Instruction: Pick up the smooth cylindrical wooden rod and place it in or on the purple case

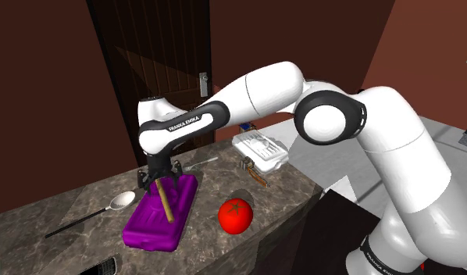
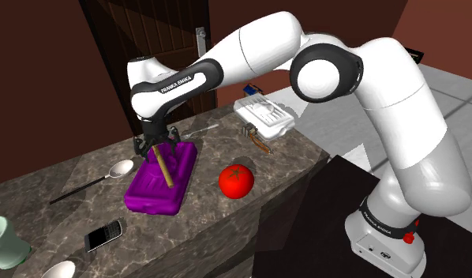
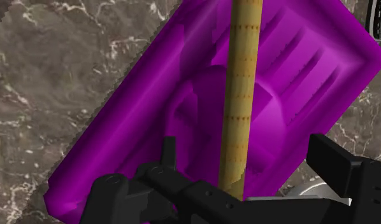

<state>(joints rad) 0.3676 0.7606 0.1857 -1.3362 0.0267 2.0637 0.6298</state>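
Note:
The purple case [image 1: 150, 226] [image 2: 147, 193] lies on the dark marble counter [image 1: 60, 215]. A tan wooden rod [image 1: 165, 203] [image 2: 163, 168] slants over it, its upper end between my fingers and its lower end on the case. My black gripper [image 1: 158, 178] [image 2: 155, 148] hangs just above the case's far end. In the wrist view the rod [image 3: 240, 83] runs across the case [image 3: 119, 140] between the two fingers, which stand apart on either side without touching it. The gripper [image 3: 245, 145] is open.
A red tomato [image 1: 235, 215] [image 2: 236, 181] sits near the case, toward the stand. A spoon [image 1: 122, 201] lies beside the case. A white tray [image 1: 260, 150] and a brown-handled knife [image 1: 255, 173] lie farther along. A phone [image 2: 104, 234] and a pale cup [image 2: 4, 241] stand near the counter's front.

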